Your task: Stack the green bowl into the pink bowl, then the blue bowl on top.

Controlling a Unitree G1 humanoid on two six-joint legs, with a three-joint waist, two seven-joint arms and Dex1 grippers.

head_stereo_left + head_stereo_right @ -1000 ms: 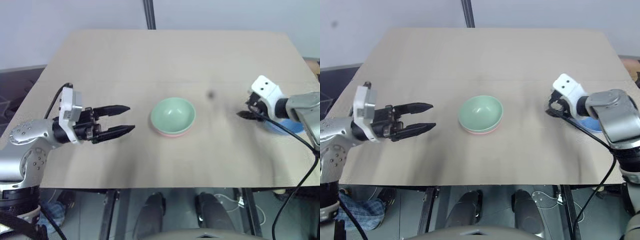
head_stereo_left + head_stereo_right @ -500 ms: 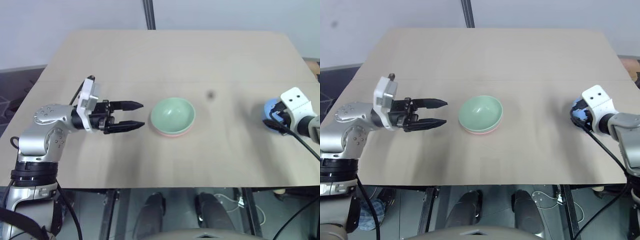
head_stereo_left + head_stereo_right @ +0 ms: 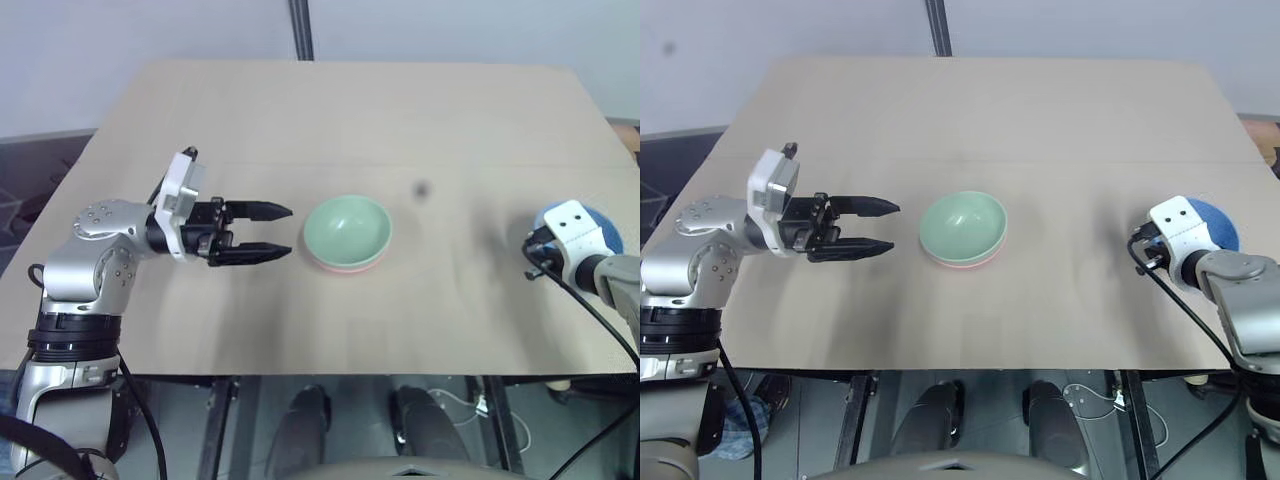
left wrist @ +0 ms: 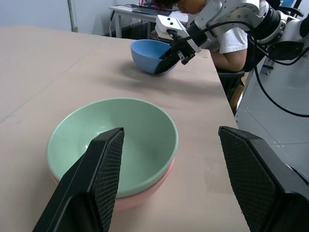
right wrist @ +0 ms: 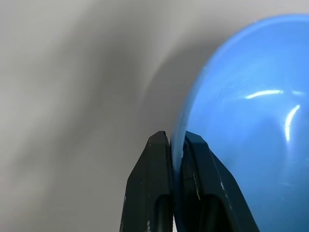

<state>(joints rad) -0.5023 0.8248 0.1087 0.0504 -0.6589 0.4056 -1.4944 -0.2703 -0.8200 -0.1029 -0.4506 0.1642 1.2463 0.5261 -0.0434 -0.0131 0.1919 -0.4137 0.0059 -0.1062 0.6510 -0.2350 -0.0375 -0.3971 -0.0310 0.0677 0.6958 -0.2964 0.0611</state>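
- Nesting in the pink bowl, the green bowl sits at table centre.
- Right gripper: fingers clamped on the rim of the blue bowl, at 3 o'clock.
- Left gripper: fingers spread wide, empty, at 9 o'clock.

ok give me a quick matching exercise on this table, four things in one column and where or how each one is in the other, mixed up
Things:
1. green bowl
2. pink bowl
3. blue bowl
4. left gripper

States:
A. pinched at the rim by the right gripper
B. open, pointing at the stacked bowls
C. nested inside another bowl
D. at the bottom of the stack, only its edge showing

Pairs: 1-C, 2-D, 3-A, 4-B
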